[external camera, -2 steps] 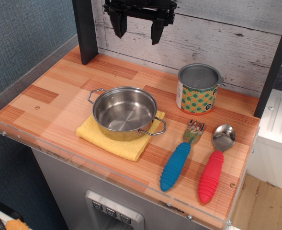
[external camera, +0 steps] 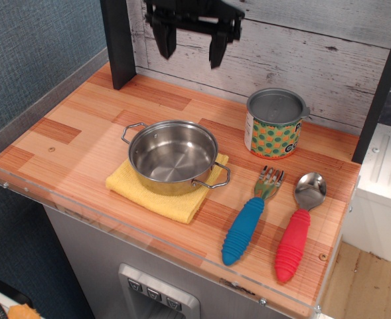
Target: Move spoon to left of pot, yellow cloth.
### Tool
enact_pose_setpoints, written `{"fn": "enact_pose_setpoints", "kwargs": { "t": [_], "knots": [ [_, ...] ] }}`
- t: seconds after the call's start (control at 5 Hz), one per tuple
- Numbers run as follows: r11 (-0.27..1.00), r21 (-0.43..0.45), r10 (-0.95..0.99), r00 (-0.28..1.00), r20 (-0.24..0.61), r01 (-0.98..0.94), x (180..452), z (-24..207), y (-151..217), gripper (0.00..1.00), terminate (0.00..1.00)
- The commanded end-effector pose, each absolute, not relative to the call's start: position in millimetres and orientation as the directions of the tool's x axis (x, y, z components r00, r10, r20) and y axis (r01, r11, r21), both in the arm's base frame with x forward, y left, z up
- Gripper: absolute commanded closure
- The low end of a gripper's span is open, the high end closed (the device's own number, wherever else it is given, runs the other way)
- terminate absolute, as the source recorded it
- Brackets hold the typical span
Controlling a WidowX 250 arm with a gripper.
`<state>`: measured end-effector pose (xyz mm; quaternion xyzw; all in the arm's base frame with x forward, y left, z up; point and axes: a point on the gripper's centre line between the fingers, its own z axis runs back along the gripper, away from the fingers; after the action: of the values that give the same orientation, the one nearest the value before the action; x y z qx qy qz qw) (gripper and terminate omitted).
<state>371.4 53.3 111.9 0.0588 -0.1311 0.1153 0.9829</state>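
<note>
The spoon [external camera: 298, 226] lies at the front right of the wooden counter, red ribbed handle toward the front, silver bowl toward the back. The shiny steel pot [external camera: 173, 156] stands on the folded yellow cloth [external camera: 163, 193] at the counter's middle. My gripper [external camera: 191, 48] hangs high at the back, above and behind the pot, far from the spoon. Its two dark fingers [external camera: 166, 38] point down, spread apart, with nothing between them.
A fork with a blue ribbed handle [external camera: 250, 220] lies just left of the spoon. A tin can with green and orange dots [external camera: 275, 124] stands behind them. A dark post [external camera: 119, 40] rises at the back left. A clear lip [external camera: 149, 239] edges the counter's front.
The gripper has dropped slightly and looks a little blurred from motion. The spoon, pot, cloth, fork and can have not moved.
</note>
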Motion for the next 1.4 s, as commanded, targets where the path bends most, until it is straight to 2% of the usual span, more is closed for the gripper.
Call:
{"fn": "enact_pose_setpoints", "kwargs": {
  "t": [0.0,0.2,0.6,0.8,1.2],
  "knots": [
    [0.982,0.025,0.177,0.951,0.255,-0.189,349,122,27,0.00,0.00],
    [0.990,-0.037,0.141,0.962,0.235,-0.136,333,118,5,0.00,0.00],
    [0.996,-0.094,0.023,0.982,0.186,-0.005,313,107,-36,0.00,0.00],
    [0.995,-0.091,-0.012,0.979,0.202,0.031,300,103,-57,0.00,0.00],
    [0.993,-0.079,-0.070,0.984,0.165,0.083,286,81,-91,0.00,0.00]
  ]
}}
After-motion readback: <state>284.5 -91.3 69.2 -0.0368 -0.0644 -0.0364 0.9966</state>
